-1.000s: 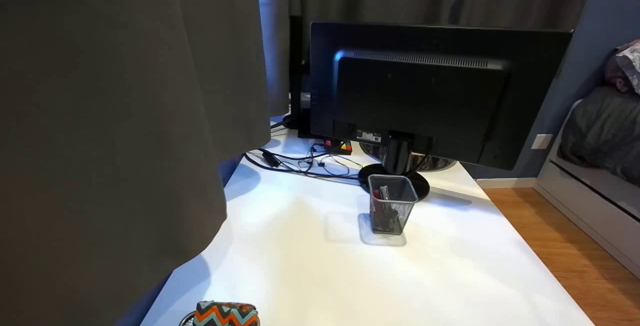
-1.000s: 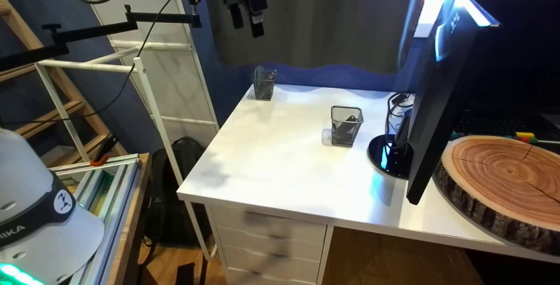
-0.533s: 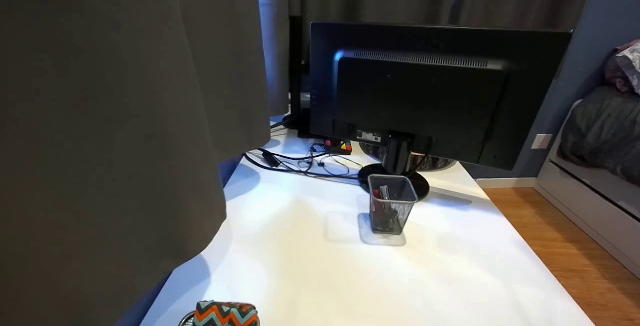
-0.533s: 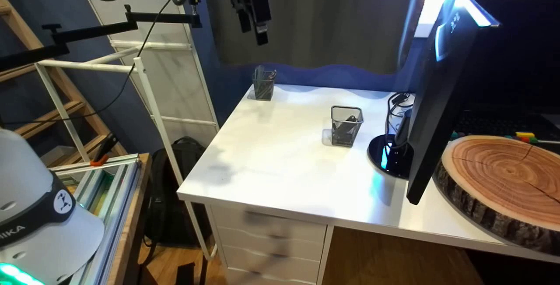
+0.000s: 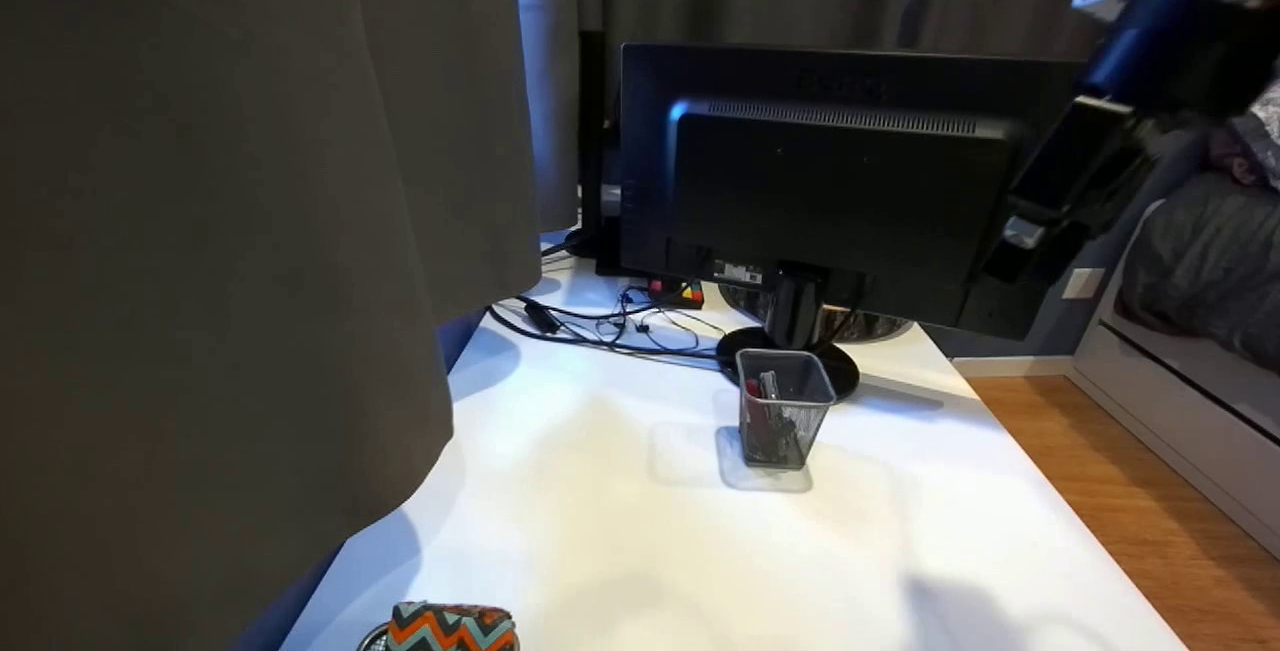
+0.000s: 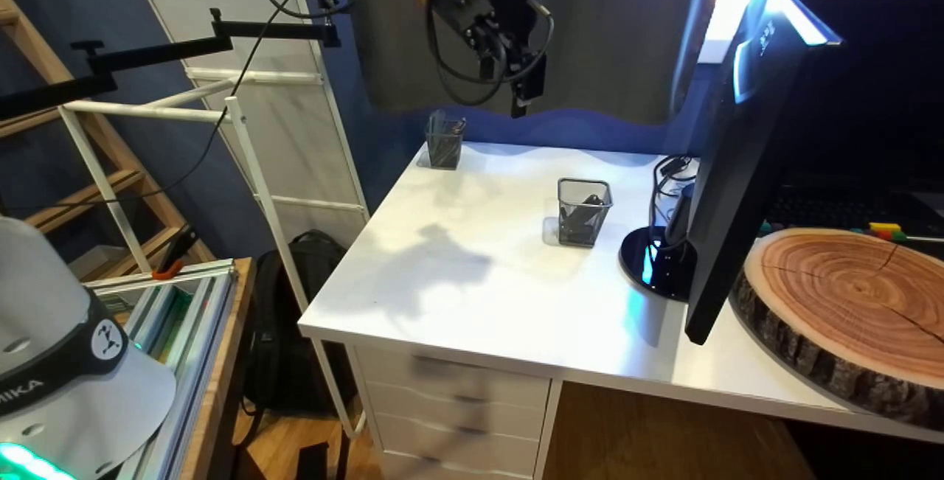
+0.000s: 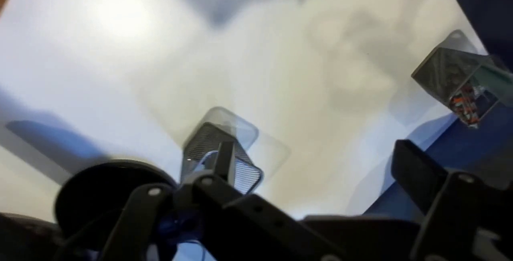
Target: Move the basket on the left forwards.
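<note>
Two dark wire-mesh baskets stand on the white desk. The left basket [image 6: 445, 148] is upright at the desk's far left corner and shows at the right in the wrist view [image 7: 443, 70]. A zigzag-patterned piece [image 7: 465, 102] in orange, white and dark shows in its opening; in an exterior view this piece [image 5: 450, 628] is cut off by the bottom edge. My gripper [image 7: 314, 152] is open and empty. It hangs high over the desk in both exterior views [image 6: 509, 89] [image 5: 1025, 256], apart from both baskets.
The other mesh basket [image 6: 582, 218], holding pens, stands nearer the monitor [image 5: 840, 191]. Cables [image 5: 600, 331] lie by the monitor foot. A wood slab [image 6: 855, 296] is on the desk behind the monitor. A curtain [image 6: 546, 30] hangs along the wall.
My arm and gripper have moved in over the desk, to the right and lower in an exterior view. They have newly entered another view at its upper right. The baskets have not moved.
</note>
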`<state>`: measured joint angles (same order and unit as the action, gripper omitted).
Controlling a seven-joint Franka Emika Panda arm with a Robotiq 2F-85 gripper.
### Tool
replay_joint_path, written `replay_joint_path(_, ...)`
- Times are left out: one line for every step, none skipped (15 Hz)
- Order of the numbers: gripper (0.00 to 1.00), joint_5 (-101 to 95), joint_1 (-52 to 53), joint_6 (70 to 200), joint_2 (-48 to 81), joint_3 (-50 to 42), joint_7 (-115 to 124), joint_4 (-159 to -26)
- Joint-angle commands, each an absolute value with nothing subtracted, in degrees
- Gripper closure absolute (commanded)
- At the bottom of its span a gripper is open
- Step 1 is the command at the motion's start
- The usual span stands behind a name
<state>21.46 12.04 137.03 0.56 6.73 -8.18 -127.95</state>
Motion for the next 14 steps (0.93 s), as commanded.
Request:
replay_joint_path(0.00,20.50,12.99,133.00,11.35,10.79,-11.58,-117.16)
replay_joint_path(0.00,21.10,11.68,135.81,6.65,10.36,-9.87,-122.62)
replay_joint_path(0.00,20.96,12.01,135.44,8.99,11.39,-10.04,-120.71)
replay_joint_path(0.00,20.89,12.24,135.34,10.53,12.00,-10.09,-119.43)
replay_joint_path(0.00,20.84,12.33,135.17,11.34,12.19,-10.19,-118.67)
replay_joint_path(0.00,20.83,12.27,134.92,11.58,12.16,-10.36,-118.27)
replay_joint_path(0.00,20.83,12.15,134.66,11.56,12.07,-10.58,-118.07)
replay_joint_path(0.00,20.84,12.08,134.53,11.52,12.03,-10.70,-117.97)
replay_joint_path(0.00,20.84,12.03,134.43,11.51,12.02,-10.76,-117.91)
replay_joint_path(0.00,20.84,12.02,134.41,11.51,12.01,-10.79,-117.89)
replay_joint_path(0.00,20.84,12.02,134.40,11.51,12.01,-10.81,-117.89)
replay_joint_path(0.00,20.84,12.02,134.40,11.51,12.01,-10.83,-117.89)
replay_joint_path(0.00,20.84,12.02,134.39,11.51,12.01,-10.84,-117.89)
replay_joint_path(0.00,21.26,12.23,134.70,11.93,12.59,-11.75,-117.35)
